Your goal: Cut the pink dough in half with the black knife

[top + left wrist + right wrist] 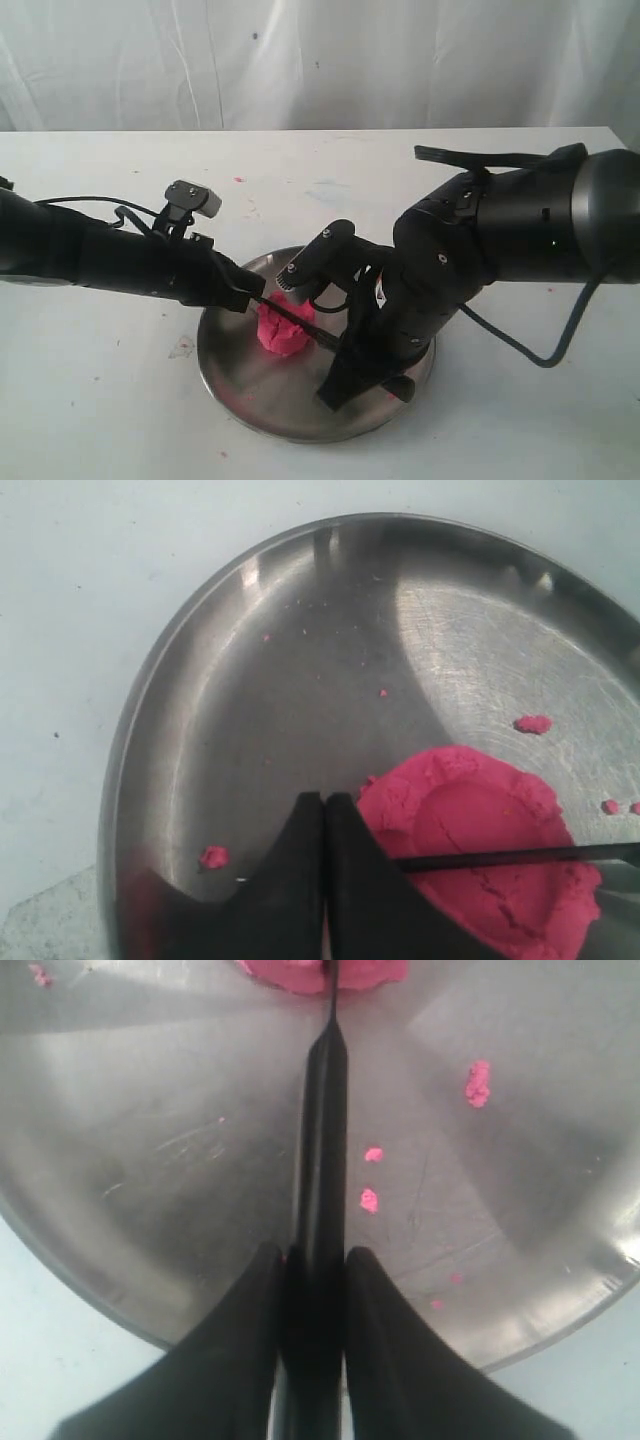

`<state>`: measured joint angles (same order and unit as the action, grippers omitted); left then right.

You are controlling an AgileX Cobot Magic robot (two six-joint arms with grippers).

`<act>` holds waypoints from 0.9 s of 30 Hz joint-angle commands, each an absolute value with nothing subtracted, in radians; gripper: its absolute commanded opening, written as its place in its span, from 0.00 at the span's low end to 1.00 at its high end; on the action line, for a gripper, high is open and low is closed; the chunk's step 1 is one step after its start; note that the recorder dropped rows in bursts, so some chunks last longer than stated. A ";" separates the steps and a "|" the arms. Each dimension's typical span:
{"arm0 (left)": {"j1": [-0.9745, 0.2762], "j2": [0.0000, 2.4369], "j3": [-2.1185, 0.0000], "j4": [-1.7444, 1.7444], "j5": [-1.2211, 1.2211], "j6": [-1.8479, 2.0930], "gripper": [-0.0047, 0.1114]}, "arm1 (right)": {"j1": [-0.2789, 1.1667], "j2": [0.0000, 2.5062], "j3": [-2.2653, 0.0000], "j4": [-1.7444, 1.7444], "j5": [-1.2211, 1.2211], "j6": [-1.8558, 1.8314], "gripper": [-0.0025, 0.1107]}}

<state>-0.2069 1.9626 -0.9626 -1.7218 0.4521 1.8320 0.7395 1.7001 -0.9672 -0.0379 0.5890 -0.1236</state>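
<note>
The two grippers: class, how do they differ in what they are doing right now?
The right gripper is shut on the black knife; the left gripper is shut on the knife's tip. The right one aims the knife at the pink dough; the left one sits beside the dough. Both hang over the steel plate.

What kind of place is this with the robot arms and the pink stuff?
Probably a robot test lab. A plain white table stands before a white curtain, and on it only a steel plate holding pink dough for cutting practice.
</note>
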 commanded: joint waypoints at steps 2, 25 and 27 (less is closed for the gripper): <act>-0.211 1.968 -0.967 -1.744 0.473 1.840 0.04 | 0.737 1.699 -0.965 -0.038 0.585 -0.134 0.02; -0.211 1.968 -0.967 -1.744 0.475 1.837 0.04 | 0.737 1.737 -0.965 -0.038 0.573 -0.134 0.02; -0.211 1.968 -0.967 -1.744 0.475 1.837 0.04 | 0.737 1.737 -0.965 -0.038 0.566 -0.134 0.02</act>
<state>-0.2069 1.9649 -0.9671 -1.7218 0.4667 1.8360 0.7395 1.7347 -0.9672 -0.0379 0.5826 -0.1236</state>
